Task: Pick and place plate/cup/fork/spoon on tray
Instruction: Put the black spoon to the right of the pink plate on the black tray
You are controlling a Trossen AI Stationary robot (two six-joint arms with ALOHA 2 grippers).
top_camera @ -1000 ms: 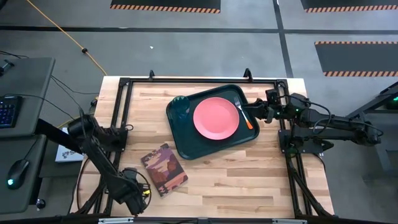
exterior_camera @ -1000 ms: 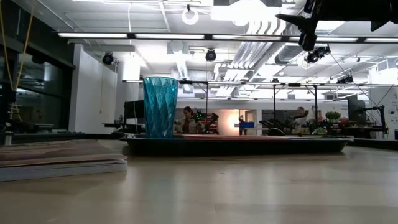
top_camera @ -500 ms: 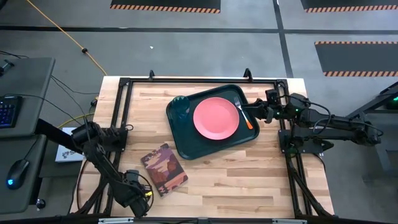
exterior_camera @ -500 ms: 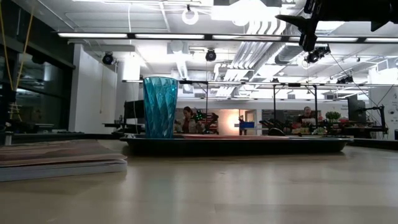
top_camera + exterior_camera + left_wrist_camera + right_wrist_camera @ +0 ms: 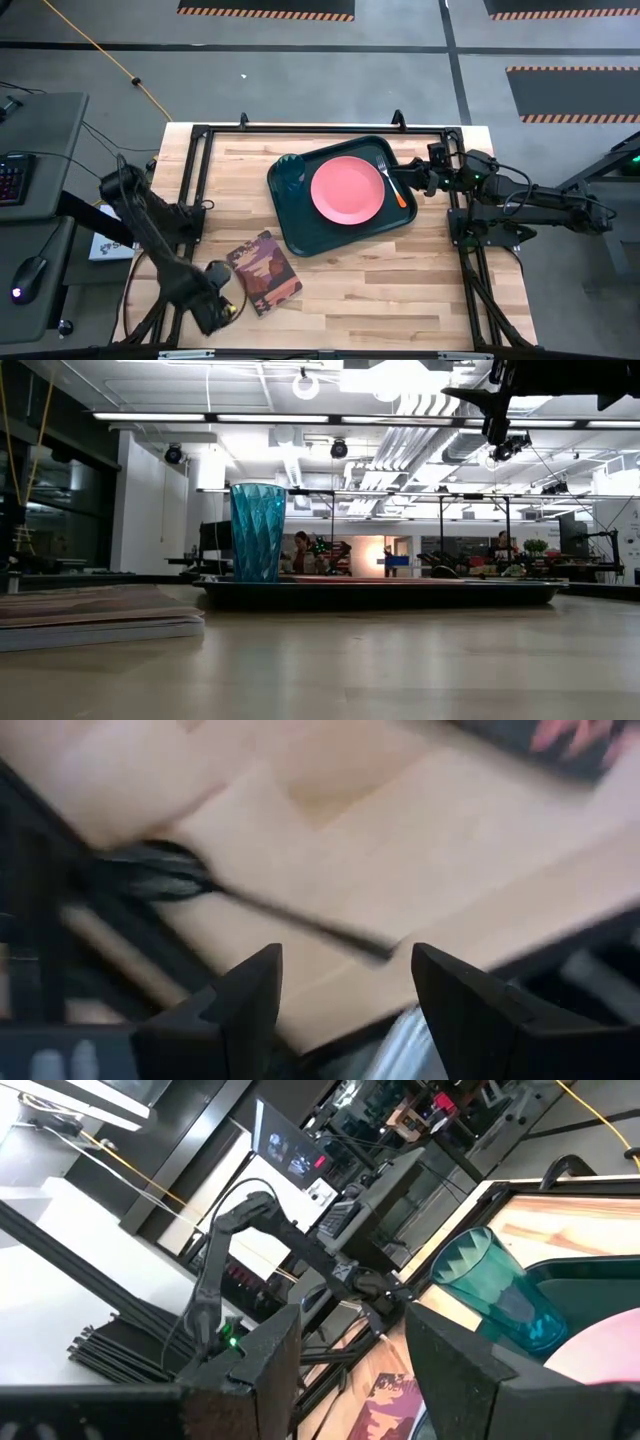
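Observation:
The dark green tray point(image 5: 300, 235) lies at the table's middle far side. On it lie the pink plate point(image 5: 347, 190) and the orange-handled fork point(image 5: 397, 192), and the teal cup point(image 5: 291, 172) stands upright at its left end point(image 5: 258, 532). A dark slender spoon point(image 5: 260, 910) lies flat on the wood, blurred, in the left wrist view. My left gripper point(image 5: 345, 990) is open above the spoon, pointing down, at the near left corner point(image 5: 220, 304). My right gripper point(image 5: 350, 1370) is open and level, above the tray's right rim point(image 5: 402, 178).
A book with a maroon patterned cover point(image 5: 264, 271) point(image 5: 90, 618) lies flat on the table near the left gripper, between it and the tray. Black frame rails point(image 5: 320, 130) run along the table's edges. Bare wood point(image 5: 400, 280) lies at the near right.
My left arm has risen at the table's near left corner, and its wrist has rolled about the line its fingers point along. The gripper has stayed open. The right arm and the things on the tray have kept still.

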